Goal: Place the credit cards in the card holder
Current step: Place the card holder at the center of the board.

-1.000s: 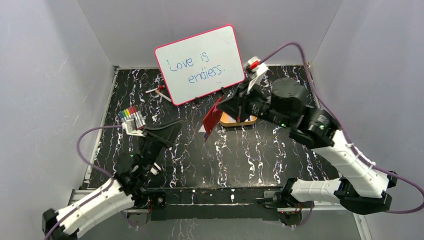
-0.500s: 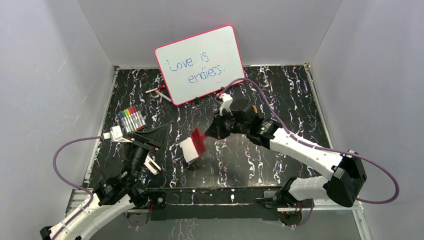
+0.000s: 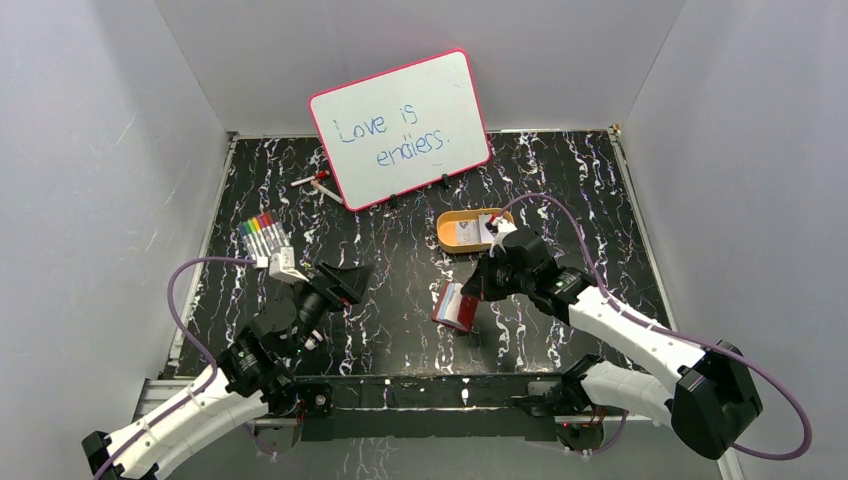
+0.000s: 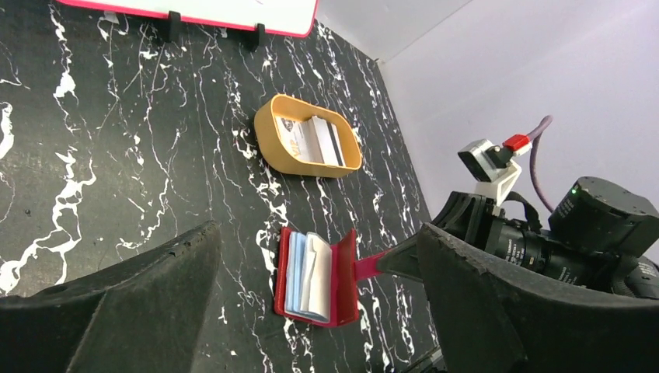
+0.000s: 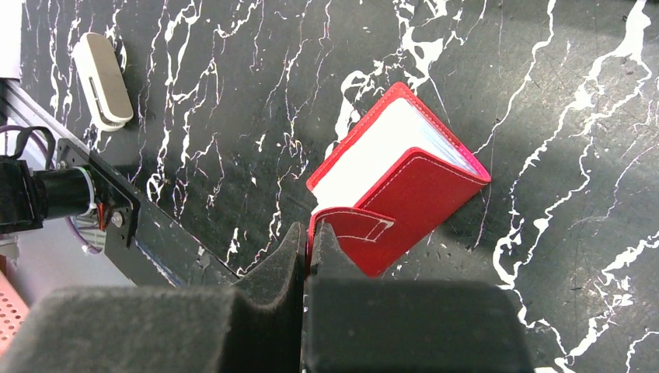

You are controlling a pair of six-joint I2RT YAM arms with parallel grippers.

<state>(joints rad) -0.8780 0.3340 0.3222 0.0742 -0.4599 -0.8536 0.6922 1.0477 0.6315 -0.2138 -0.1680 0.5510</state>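
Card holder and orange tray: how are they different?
The card holder is red and folds open like a book; the tray is yellow-orange and oval, with a raised rim. The card holder's tab is pinched by the right end effector; the tray stands free, with credit cards lying in it. Both are small things made to hold cards.

Behind card holder (image 3: 457, 305), tray (image 3: 441, 231) holds credit cards (image 3: 476, 230).

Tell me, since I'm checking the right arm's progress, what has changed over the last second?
The right gripper, shut throughout on the tab of the card holder, carried it from up by the tray down onto the table, toward its near edge. The left gripper, open, drew back, then came forward again. Tray, whiteboard and markers stayed put.
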